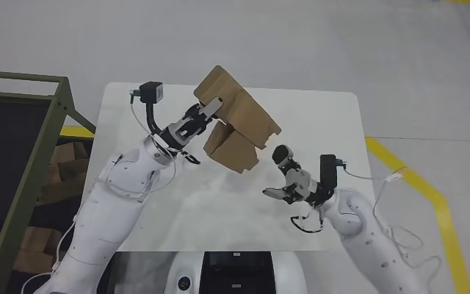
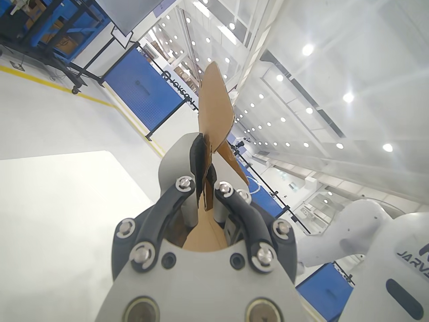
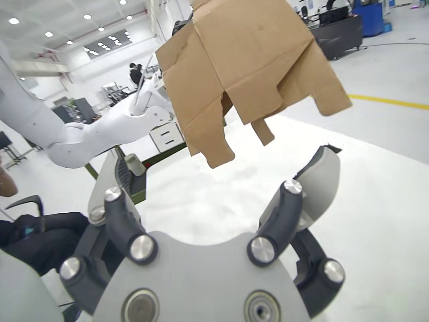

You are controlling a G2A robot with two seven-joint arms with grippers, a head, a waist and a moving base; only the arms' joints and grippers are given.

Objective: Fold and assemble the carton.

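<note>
White worktop [image 1: 220,217] below; carton [image 1: 242,121] hung aloft, flap clenched in left end effector [image 1: 208,112]; right end effector [image 1: 277,175] released, empty, near dangling lower flaps.

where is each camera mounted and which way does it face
Top view: overhead, facing down at the table; left hand holds the carton up, right hand empty.
Left wrist view: on that wrist, facing up past the carton's edge to the ceiling; its hand shut on it.
Right wrist view: on that wrist, facing across the table at the carton; its hand open.
Shared: all three show the carton.
</note>
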